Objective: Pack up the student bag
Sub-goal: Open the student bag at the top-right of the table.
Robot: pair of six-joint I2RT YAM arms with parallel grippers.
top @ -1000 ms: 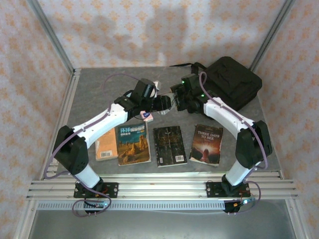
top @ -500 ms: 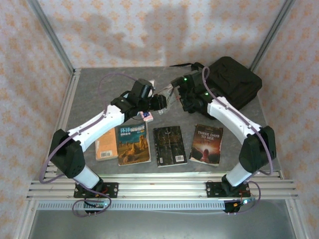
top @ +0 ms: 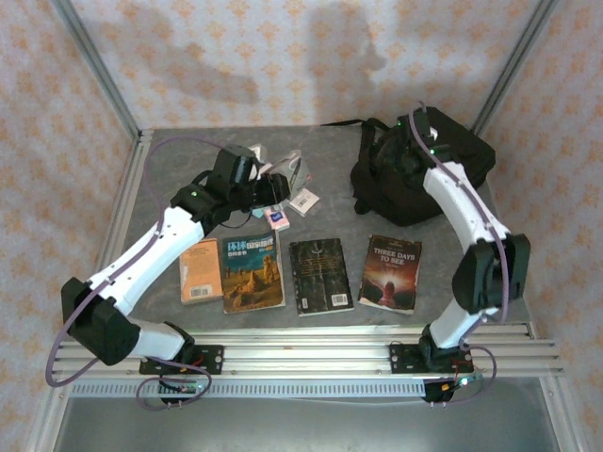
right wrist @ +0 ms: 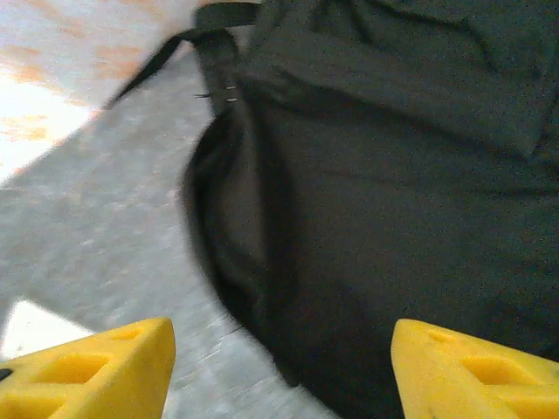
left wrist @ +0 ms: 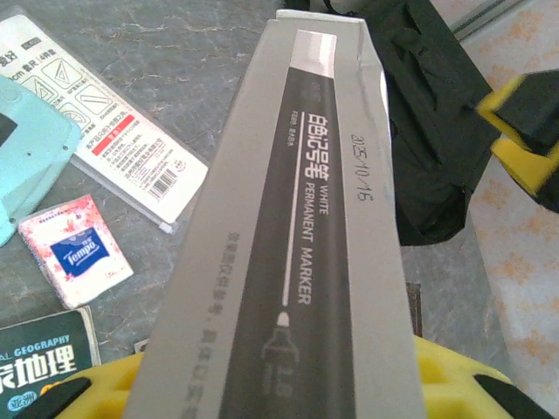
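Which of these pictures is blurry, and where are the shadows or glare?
Right wrist view: smeared throughout, student bag soft, wallpaper washed out top left. Left wrist view: marker box print crisp. Top view: sharp, arm shadows on back wall.

Student bag (top: 386,188) now humped upright.

A robot test cell, probably in a lab. A grey stone-look table (top: 332,218) is boxed in by aluminium frame posts (top: 94,71) and floral-papered walls (top: 283,56) up top. Slotted rails (top: 311,350) along the bottom edge carry the bolted arm bases (top: 181,358).
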